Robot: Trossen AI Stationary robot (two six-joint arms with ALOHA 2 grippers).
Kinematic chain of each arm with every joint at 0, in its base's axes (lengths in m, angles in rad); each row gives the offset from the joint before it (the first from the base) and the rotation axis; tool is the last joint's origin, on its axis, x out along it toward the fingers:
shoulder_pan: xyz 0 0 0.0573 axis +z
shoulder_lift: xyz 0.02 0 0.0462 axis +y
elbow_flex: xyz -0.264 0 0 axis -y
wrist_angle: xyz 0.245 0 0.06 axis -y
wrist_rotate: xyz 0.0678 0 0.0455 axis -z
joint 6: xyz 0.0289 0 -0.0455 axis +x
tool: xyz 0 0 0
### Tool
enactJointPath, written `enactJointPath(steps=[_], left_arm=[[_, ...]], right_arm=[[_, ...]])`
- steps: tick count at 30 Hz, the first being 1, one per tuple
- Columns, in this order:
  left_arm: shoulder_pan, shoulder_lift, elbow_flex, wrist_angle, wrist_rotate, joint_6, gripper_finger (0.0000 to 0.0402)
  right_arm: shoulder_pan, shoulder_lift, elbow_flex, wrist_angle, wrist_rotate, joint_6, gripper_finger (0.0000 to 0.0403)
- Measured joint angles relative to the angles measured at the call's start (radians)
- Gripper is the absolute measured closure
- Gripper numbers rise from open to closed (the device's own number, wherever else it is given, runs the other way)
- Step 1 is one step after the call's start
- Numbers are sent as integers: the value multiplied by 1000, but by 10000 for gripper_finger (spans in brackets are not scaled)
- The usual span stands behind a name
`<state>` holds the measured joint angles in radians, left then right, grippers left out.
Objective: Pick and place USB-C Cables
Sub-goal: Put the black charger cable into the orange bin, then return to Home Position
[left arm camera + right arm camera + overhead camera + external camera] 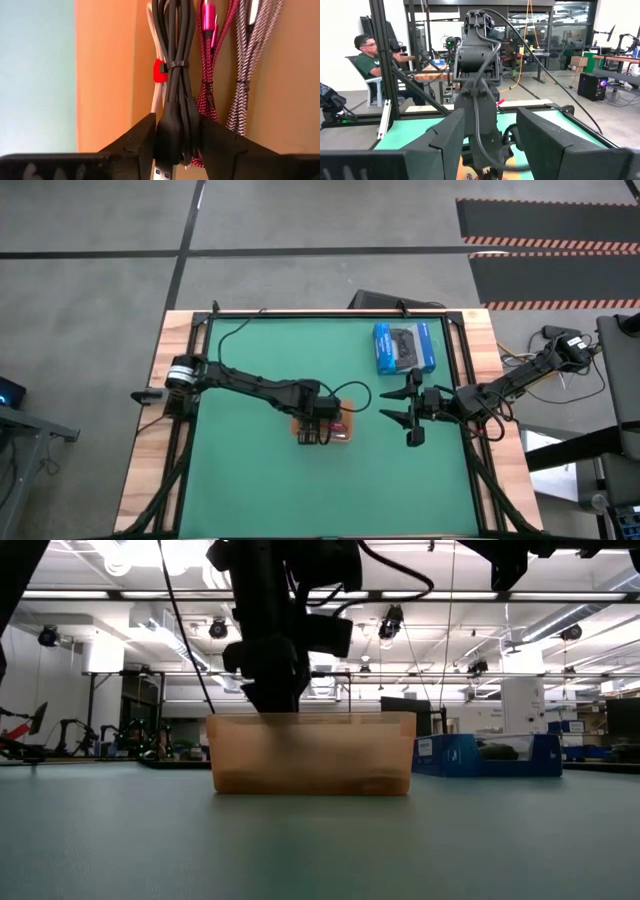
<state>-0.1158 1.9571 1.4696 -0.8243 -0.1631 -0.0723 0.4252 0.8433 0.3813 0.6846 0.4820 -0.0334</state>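
Observation:
The orange tray (343,435) sits mid-table; in the low view its translucent wall (310,755) hides what is inside. My left gripper (318,430) reaches down into the tray and is opening around the black cable bundle (175,50). The left wrist view shows the white bundle (158,95) with a red tie partly under the black one. The magenta bundle (212,75) and the silver-grey bundle (245,60) lie beside them on the tray floor. My right gripper (412,412) hovers open just right of the tray, facing the left arm. My left gripper (175,132) has the black bundle's end near its plug (172,125) between the two fingers. The fingers come from above, pointing down, and lie across the strands. The bundle stretches along the tray floor over the white one; lifted or resting, I cannot tell.
The blue box picturing a controller (404,347) lies near the table's far right corner, also seen as the blue box (480,753) behind the tray. Black wires trail across the green mat (260,480). A seated person (370,60) is beyond the table.

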Motion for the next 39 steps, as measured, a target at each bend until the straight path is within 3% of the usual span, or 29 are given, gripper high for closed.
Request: enactJointPath(steps=[23,31,35,39], left_arm=[[0,-29,7,-7,11,-24,280],[0,-29,7,-7,69,-25,279],[0,-30,9,-7,72,-27,253],[0,-30,9,-6,68,-27,198]], right_arm=[[0,0,0,0,0,0,232],[0,0,0,0,0,0,232],[0,0,0,0,0,0,232],[0,0,0,0,0,0,232]])
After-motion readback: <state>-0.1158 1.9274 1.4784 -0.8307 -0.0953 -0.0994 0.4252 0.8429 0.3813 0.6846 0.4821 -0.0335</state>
